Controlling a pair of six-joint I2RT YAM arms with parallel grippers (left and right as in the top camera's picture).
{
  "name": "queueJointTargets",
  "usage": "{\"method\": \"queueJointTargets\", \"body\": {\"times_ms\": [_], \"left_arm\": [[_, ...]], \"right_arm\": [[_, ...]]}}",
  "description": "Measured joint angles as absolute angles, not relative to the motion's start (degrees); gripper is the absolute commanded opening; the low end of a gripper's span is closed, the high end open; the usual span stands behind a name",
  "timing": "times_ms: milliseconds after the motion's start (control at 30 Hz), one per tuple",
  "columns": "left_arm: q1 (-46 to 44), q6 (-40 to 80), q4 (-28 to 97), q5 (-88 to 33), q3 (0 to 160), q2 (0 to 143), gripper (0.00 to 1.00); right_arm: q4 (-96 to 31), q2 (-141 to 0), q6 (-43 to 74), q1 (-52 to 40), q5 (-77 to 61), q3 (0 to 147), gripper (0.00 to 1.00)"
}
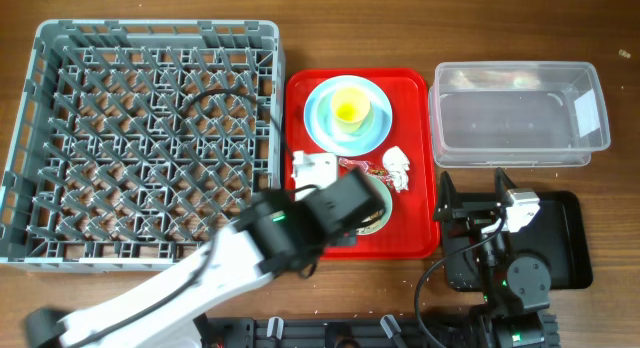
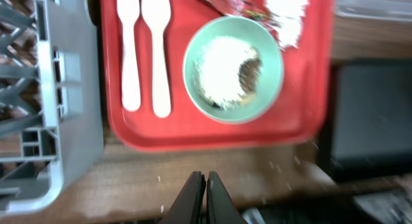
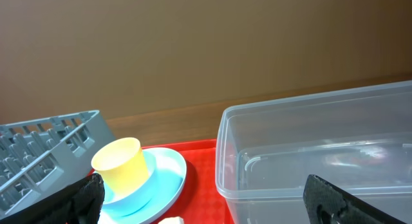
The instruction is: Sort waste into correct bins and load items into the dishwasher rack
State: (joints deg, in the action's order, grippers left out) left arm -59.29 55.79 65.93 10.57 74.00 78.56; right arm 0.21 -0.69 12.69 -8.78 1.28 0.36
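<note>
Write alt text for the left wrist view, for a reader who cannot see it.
A mint-green bowl of white and brown food scraps sits on a red tray, with a white fork and spoon side by side between it and the grey rack at the frame's edge. The left gripper, shut and empty, shows at the bottom over the wooden table.

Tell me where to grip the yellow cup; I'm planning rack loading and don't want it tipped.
Probably its wall at the rim, from above: the yellow cup stands upright, mouth open, in a small blue bowl on the blue plate, so its rim is free to pinch inside and out.
</note>
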Motion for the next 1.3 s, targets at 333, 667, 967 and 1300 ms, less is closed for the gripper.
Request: {"method": "queueJointTargets", "body": {"times_ms": [333,667,967,1300], "left_arm": [[-52.9,57.3,65.1,13.0,73.9,95.1,0.13],[-44.5,44.8,59.7,3.8,73.8,95.2,0.04],[-44.5,44.6,52.4,4.8,65.5,95.4,0.11],[-44.5,44.2,38.3,5.8,56.2,95.5,0.06]], "right_arm": [[0.2,-0.7,12.7,-8.8,1.3,0.4,1.0],[0.2,-0.7,12.7,-8.8,1.3,0.4,1.0],[0.2,-0.7,12.7,-8.8,1.3,0.4,1.0],[0.2,-0.7,12.7,-8.8,1.3,0.4,1.0]]}}
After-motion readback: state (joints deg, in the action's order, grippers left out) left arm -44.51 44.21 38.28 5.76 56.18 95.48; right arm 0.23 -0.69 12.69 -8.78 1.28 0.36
